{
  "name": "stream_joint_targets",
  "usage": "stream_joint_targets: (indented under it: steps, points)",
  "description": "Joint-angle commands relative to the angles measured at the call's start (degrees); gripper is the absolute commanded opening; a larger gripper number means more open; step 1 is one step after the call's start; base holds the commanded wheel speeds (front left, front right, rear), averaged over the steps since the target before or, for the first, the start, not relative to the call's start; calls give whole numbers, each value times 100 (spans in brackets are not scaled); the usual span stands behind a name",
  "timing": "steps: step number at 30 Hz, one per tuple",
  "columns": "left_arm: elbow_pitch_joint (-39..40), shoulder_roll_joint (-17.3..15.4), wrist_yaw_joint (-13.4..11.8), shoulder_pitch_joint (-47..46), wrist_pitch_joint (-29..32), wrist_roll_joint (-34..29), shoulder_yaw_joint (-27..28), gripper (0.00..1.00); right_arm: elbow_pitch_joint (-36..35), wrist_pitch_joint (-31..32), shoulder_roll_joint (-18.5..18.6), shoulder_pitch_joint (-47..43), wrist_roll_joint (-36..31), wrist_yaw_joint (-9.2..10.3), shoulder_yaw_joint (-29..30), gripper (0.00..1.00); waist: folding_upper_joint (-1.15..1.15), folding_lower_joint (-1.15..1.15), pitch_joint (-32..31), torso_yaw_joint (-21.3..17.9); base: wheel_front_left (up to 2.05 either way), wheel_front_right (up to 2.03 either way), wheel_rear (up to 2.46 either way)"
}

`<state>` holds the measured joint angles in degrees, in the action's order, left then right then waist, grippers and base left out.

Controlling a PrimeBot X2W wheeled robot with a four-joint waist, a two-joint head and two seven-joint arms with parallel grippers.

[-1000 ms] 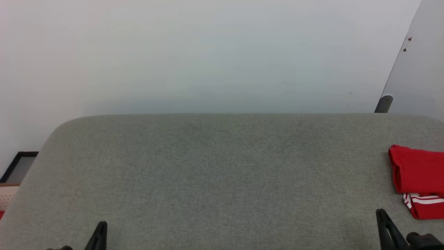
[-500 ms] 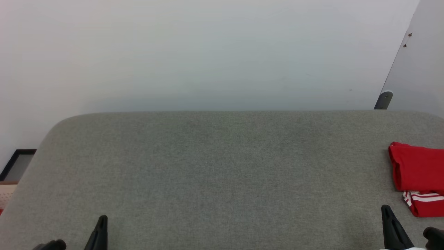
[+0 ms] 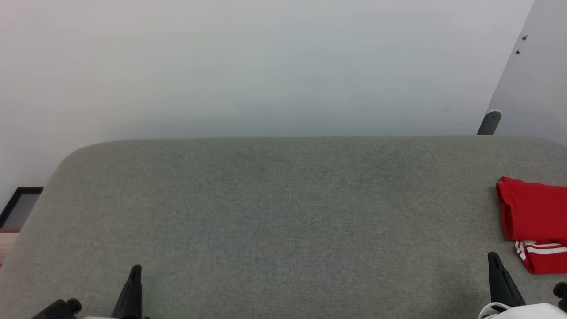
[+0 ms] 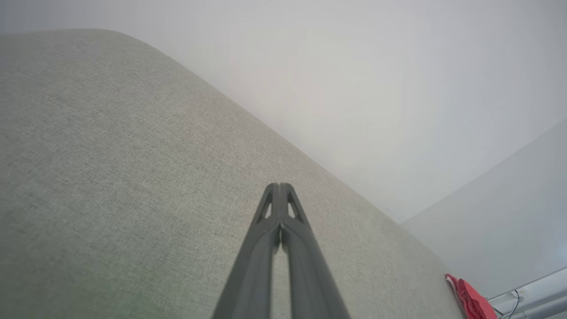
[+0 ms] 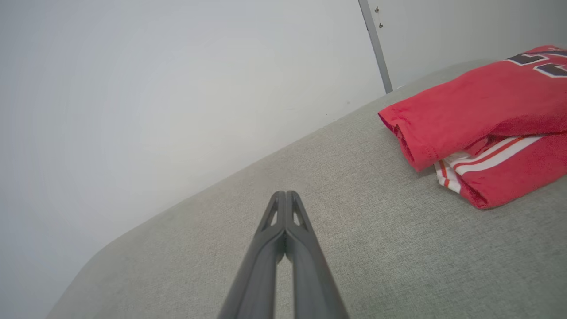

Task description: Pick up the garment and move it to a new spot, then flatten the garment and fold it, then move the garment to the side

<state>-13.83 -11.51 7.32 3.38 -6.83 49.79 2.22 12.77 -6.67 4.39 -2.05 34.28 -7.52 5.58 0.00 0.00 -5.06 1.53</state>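
At the cushion's front edge, the left gripper sits over its left part and the right gripper over its right part. Both are clenched, fingers pressed together with nothing between them, tips pointing toward the cushion's back edge. They do not touch the grey fabric.

Just beyond the right gripper and apart from it, the garment lies folded on the cushion's right end, cut off by the head view's edge. A red fold lies on top, with red-and-white striped trim poking out beneath it on the near side. The right wrist view shows part of the black lettering on the top.

Behind the cushion's back edge stands a pale wall. A grey panel rises past its right back corner, and a black frame shows off its left side.
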Motion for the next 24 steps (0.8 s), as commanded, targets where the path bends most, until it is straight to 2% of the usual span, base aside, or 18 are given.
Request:
stream_joint_targets:
  steps: [1, 24]
  points:
    - [64, -30, 9, -171, 17, 121, 45, 0, -70, 23, 7, 169, 170, 1, 21, 0, 0, 0, 5, -2, 0, 0, 0]
    - [39, 269, 13, -447, 462, 1497, 179, 0, -8, 461, -46, 405, 2045, 2, 53, 0, 0, 0, 134, -40, 0, 0, 0]
